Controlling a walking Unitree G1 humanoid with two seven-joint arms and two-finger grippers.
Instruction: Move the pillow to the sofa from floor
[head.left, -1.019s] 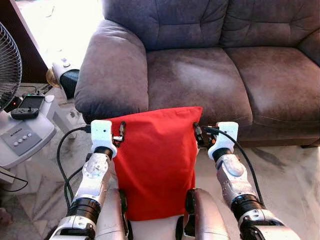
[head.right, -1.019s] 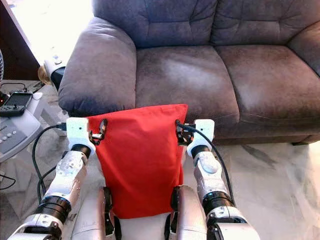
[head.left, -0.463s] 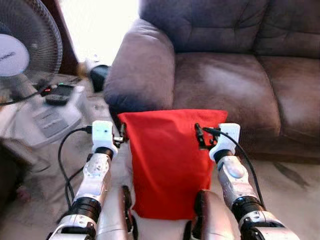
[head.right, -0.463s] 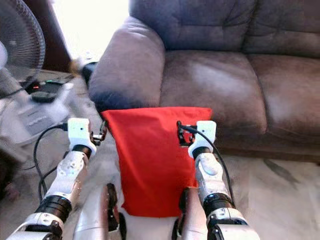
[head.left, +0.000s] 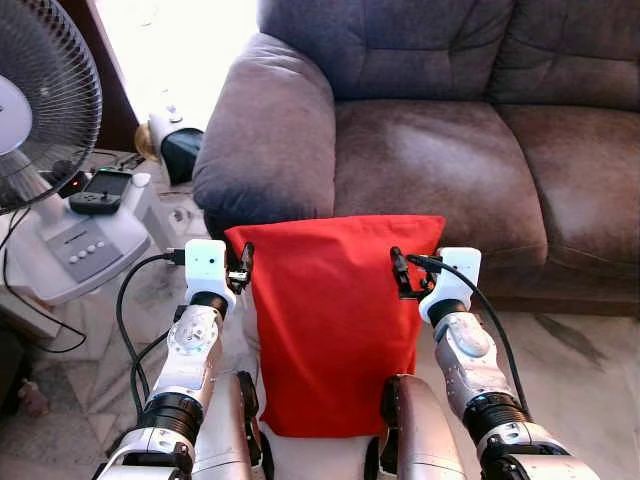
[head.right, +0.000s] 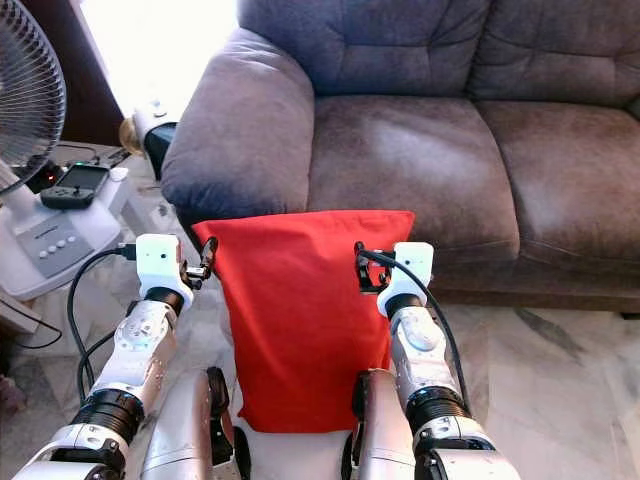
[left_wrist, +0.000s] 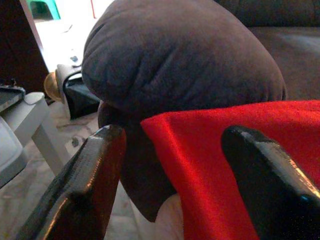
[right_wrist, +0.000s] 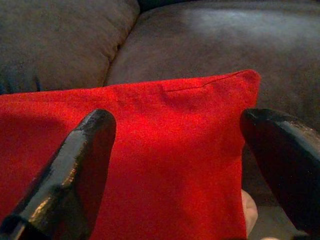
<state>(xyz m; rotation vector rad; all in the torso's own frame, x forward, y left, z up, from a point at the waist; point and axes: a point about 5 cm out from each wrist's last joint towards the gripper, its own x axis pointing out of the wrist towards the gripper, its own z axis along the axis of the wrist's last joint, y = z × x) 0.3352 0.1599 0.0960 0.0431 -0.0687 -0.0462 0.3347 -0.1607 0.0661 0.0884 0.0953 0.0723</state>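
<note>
Red pillow (head.left: 335, 320) was propped up in front of the robot, standing roughly vertical with its top edge level with the front of the sofa (head.left: 440, 150). It was not on the seat; the top edge sat just in front of the left seat cushion and the sofa's armrest (head.left: 268, 130).

Left gripper (head.left: 243, 268) was at the pillow's upper left corner. In the left wrist view its fingers (left_wrist: 80, 190) stood spread, one on either side of the red corner, with the fabric edge running between them. Looked like a straddle rather than a pinch; could not tell how firmly it bore on the cloth.

Right gripper (head.left: 398, 272) was at the upper right corner, same height as the left. In the right wrist view its fingers (right_wrist: 70, 170) were also wide apart, with the pillow's top edge and corner lying across the gap. No clamp on the fabric visible there either.

So both sets of fingers were parted, open around the upper corners, not carrying the pillow. Lower end of the pillow was down between the robot's legs.

To the robot's left: a white standing fan (head.left: 45, 110) on its base, with a small dark device (head.left: 100, 190) on it. Floor (head.left: 590, 350) was pale marble tile.
</note>
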